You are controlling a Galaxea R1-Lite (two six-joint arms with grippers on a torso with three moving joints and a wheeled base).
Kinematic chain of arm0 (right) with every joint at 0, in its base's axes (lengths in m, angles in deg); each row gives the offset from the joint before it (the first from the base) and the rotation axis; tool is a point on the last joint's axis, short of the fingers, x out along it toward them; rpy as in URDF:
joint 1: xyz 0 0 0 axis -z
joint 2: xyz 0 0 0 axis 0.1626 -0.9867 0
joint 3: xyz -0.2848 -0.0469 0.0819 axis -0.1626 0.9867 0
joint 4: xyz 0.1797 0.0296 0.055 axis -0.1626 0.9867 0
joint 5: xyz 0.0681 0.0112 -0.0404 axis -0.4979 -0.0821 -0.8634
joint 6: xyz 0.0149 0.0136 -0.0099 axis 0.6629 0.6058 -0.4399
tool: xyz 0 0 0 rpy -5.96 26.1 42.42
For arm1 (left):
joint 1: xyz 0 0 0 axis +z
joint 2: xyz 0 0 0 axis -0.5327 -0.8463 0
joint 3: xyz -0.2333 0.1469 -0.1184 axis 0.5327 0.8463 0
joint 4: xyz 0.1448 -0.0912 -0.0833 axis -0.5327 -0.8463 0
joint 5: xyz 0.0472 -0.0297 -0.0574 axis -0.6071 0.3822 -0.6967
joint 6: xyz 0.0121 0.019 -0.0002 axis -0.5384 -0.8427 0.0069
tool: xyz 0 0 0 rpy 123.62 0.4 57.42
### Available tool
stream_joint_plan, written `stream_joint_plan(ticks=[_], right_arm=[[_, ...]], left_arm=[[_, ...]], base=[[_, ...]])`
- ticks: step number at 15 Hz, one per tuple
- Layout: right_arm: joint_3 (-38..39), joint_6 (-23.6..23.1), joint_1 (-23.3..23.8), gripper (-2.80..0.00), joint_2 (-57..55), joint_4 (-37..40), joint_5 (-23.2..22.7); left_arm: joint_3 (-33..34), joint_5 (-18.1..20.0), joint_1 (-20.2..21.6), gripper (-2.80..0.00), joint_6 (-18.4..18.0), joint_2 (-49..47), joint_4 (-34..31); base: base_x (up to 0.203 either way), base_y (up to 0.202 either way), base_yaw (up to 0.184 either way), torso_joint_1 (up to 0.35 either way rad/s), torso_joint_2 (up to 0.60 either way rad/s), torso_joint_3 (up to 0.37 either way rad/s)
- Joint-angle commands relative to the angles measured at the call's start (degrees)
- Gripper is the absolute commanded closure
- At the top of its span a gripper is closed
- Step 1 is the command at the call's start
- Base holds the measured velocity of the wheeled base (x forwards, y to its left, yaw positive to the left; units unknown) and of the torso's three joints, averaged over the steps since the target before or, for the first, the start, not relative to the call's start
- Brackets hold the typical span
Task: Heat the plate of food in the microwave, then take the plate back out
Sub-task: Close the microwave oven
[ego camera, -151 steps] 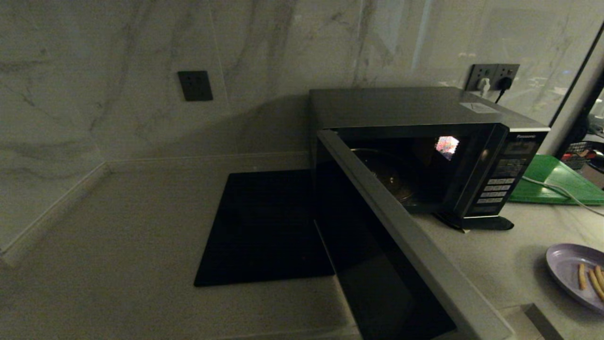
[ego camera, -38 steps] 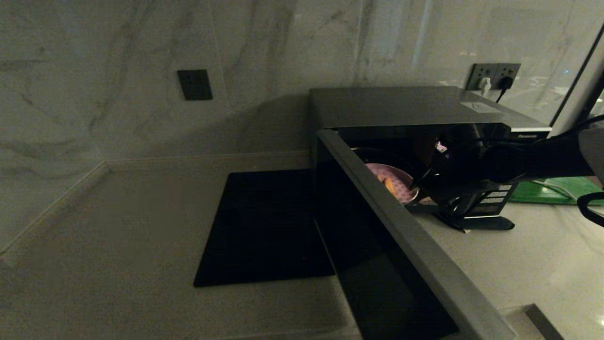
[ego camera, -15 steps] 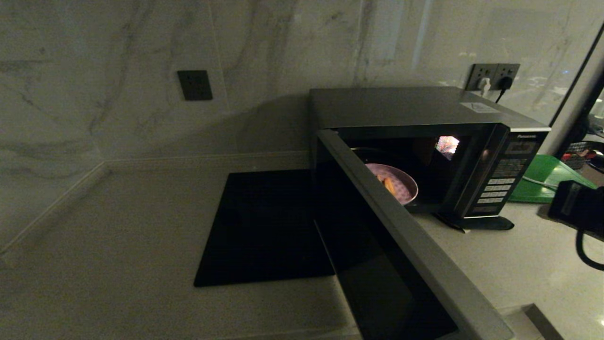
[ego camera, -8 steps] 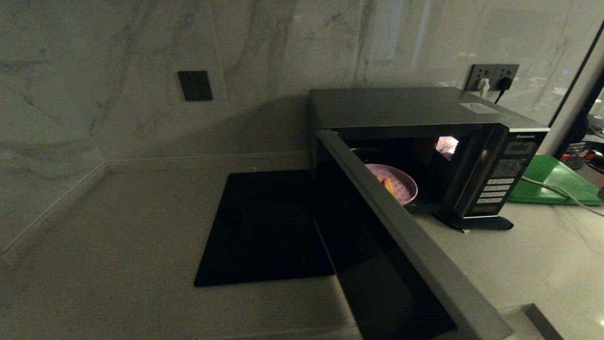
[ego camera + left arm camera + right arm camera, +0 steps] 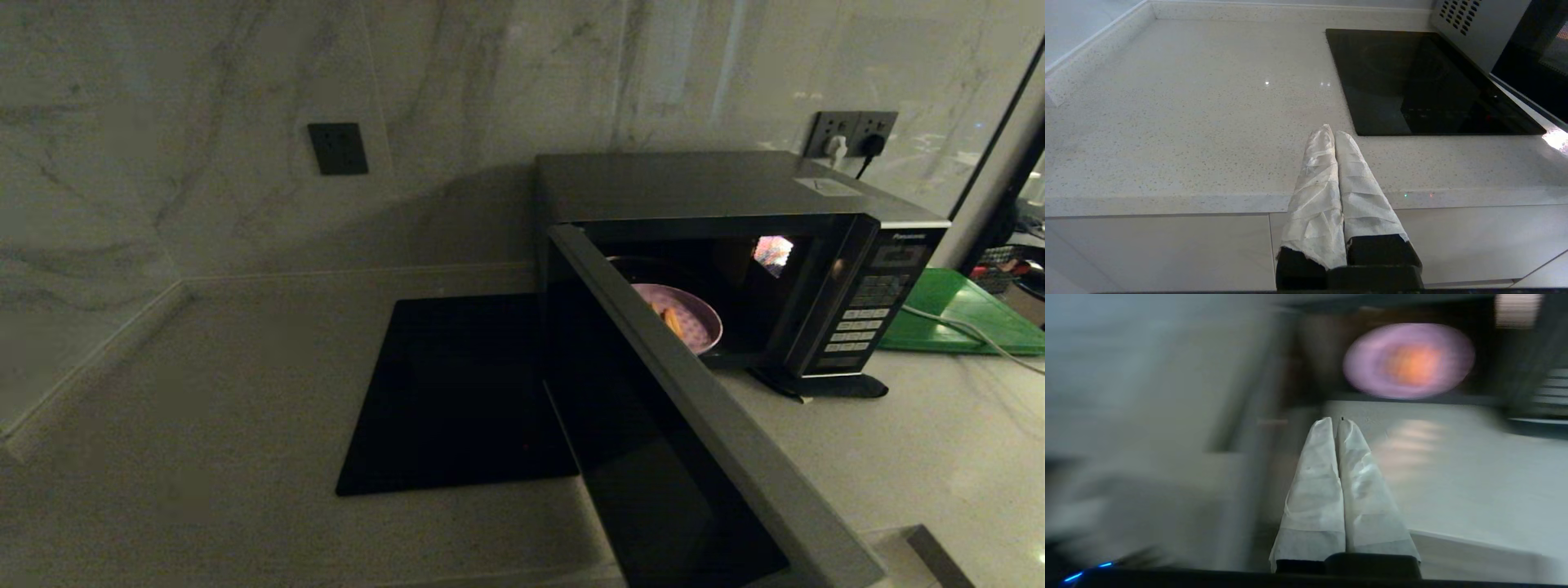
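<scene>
Marble-backed bench (image 5: 204, 392) is seen carrying the microwave (image 5: 735, 188), door (image 5: 702, 425) swung wide, plate of food (image 5: 690, 314) inside. Straight ahead of the shut, empty right hand (image 5: 1336, 422) the plate is faced; the left hand (image 5: 1333, 134), pressed shut, is parked at the front edge.

Head view looks down from above-front at the boxy dark grey microwave (image 5: 735, 245) with its door open. Left wrist view sits low at the counter edge, sharing the flat black glass square (image 5: 1425, 81). Right wrist view, blurred, faces the microwave opening.
</scene>
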Motion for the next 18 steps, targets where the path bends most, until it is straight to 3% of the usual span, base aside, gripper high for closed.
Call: stream_joint_plan(ticks=[1, 4, 6, 10, 18], right_arm=[[-13.26, 5.75, -3.61, 0.0, -5.85, 6.83, -6.87], [-28.07, 11.96, -7.36, 0.0, -14.01, 17.01, -18.41], [-29.75, 13.8, -10.46, 0.0, -18.11, 20.35, -22.88], [-25.19, 14.09, -13.66, 0.0, -21.58, 22.62, -23.29], [-16.34, 13.92, -13.81, 0.0, -22.63, 22.81, -22.25]], left_arm=[[0.0, 0.0, 0.01, 0.0, 0.11, 0.01, 0.02], [0.0, -0.09, 0.01, 0.0, 0.02, 0.01, 0.02], [0.0, -0.08, 0.01, 0.0, 0.1, 0.01, 0.02], [0.0, 0.0, 0.01, 0.0, 0.02, 0.01, 0.02], [0.0, 0.0, 0.01, 0.0, 0.02, 0.01, 0.02]], base=[[0.0, 0.0, 0.0, 0.0, 0.0, 0.0], [0.0, 0.0, 0.0, 0.0, 0.0, 0.0], [0.0, 0.0, 0.0, 0.0, 0.0, 0.0], [0.0, 0.0, 0.0, 0.0, 0.0, 0.0], [0.0, 0.0, 0.0, 0.0, 0.0, 0.0]])
